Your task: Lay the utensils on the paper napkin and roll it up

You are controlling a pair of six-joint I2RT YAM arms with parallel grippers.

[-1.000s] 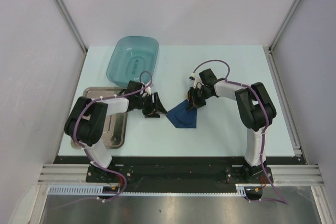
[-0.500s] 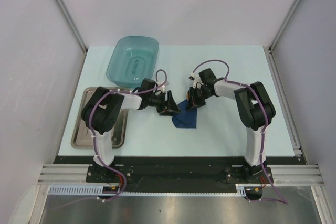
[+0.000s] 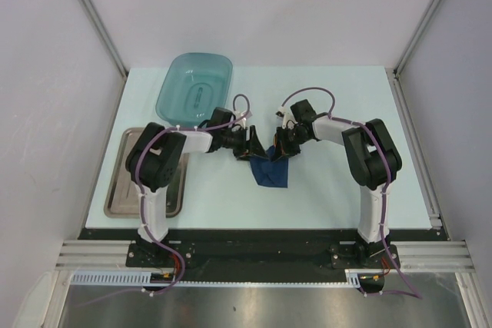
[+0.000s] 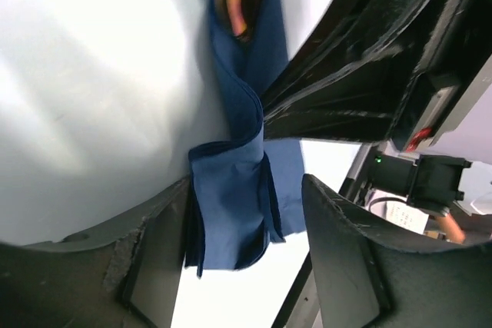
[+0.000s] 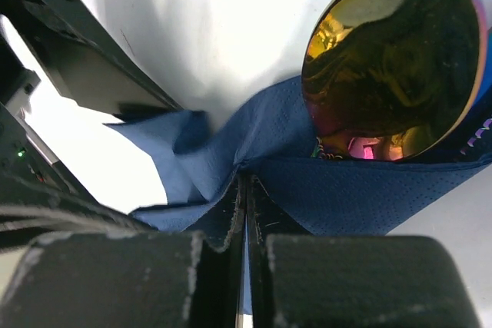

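The navy paper napkin (image 3: 270, 170) lies folded and bunched on the table between my two arms. My right gripper (image 3: 283, 147) is shut on its upper edge; in the right wrist view the fingers pinch a pleat of napkin (image 5: 361, 190). The spoon's gold bowl (image 5: 392, 59) pokes out of the napkin; the other utensils are hidden inside it. My left gripper (image 3: 250, 146) is open at the napkin's left edge, and a folded flap (image 4: 231, 205) hangs between its jaws without being pinched.
A translucent teal tub (image 3: 194, 87) stands at the back left. A metal tray (image 3: 127, 190) lies at the left, under the left arm. The right gripper's black body (image 4: 369, 67) is close in front of the left gripper.
My left gripper has swung right from beside the tray to the napkin's left edge. The napkin has bunched narrower. The right gripper has stayed put, shut on the napkin.
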